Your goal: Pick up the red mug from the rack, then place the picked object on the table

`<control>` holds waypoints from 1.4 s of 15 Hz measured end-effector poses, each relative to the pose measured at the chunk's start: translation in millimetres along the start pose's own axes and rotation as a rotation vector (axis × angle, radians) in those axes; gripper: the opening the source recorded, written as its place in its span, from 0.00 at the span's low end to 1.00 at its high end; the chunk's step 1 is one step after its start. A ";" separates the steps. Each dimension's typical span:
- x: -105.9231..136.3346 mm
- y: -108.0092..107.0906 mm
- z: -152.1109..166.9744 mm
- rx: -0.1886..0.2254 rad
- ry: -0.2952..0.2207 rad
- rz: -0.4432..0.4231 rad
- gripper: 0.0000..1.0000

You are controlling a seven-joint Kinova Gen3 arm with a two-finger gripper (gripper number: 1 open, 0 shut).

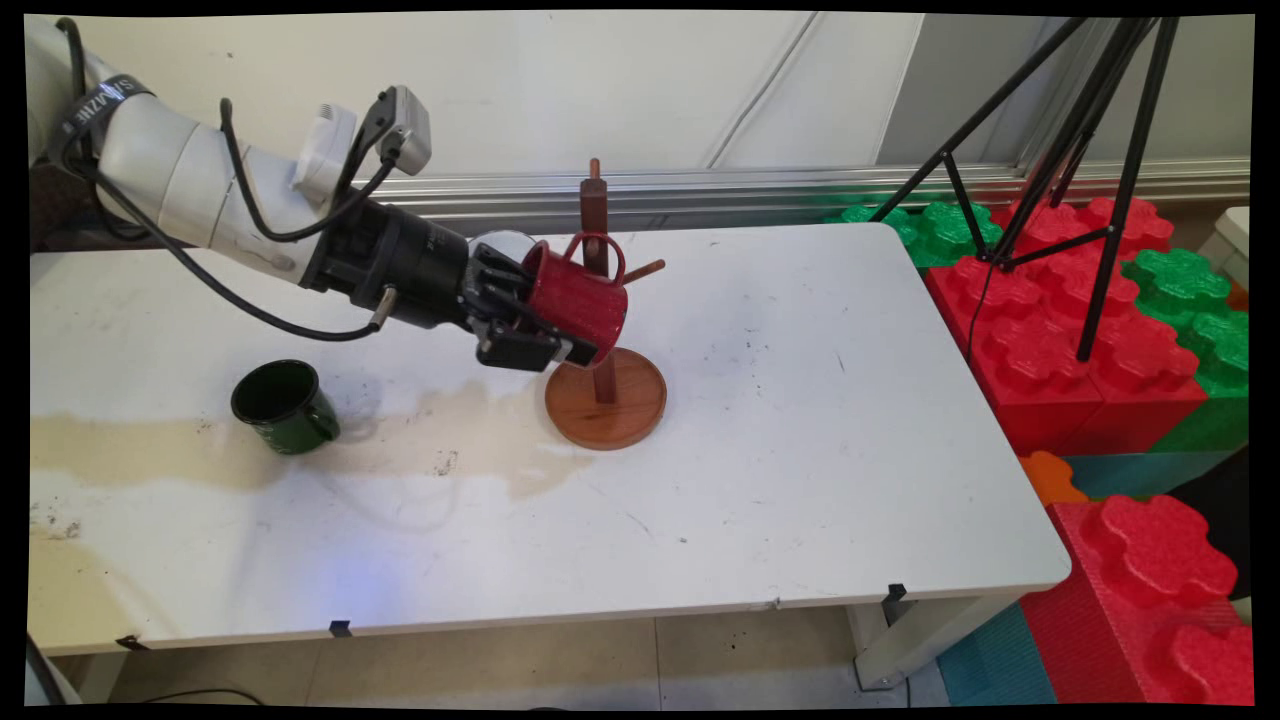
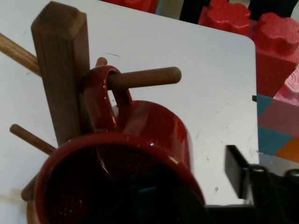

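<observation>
1. Hand view first: jaws clamped on the red mug's [image 2: 140,154] rim, one finger [image 2: 238,170] outside at lower right, the other lost in the dark mug mouth.
2. Main view: gripper [image 1: 530,320] sits centre-left w/ the mug tipped on its side, mouth toward the wrist.
3. Mug handle [image 2: 105,95] is looped over a peg [image 2: 145,78] of the wooden mug tree [image 1: 597,230], right against the post.
4. Tree's round base [image 1: 606,398] sits mid-table, below the mug.
5. Green mug [image 1: 285,406] stands well apart, left of frame, on the white table [image 1: 800,420].
6. Risk, imo: handle is hooked, so any sideways pull by the arm could tip the tree; letting go w/ the loop near the peg tip could drop the mug.
</observation>
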 end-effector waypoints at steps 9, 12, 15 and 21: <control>2.4 0.3 -12.1 0.026 0.005 0.023 0.00; 4.1 2.9 -15.4 0.021 0.010 0.027 0.00; 7.3 9.3 -18.3 0.006 0.020 0.030 0.00; 15.5 28.5 -21.5 -0.041 0.042 0.035 0.00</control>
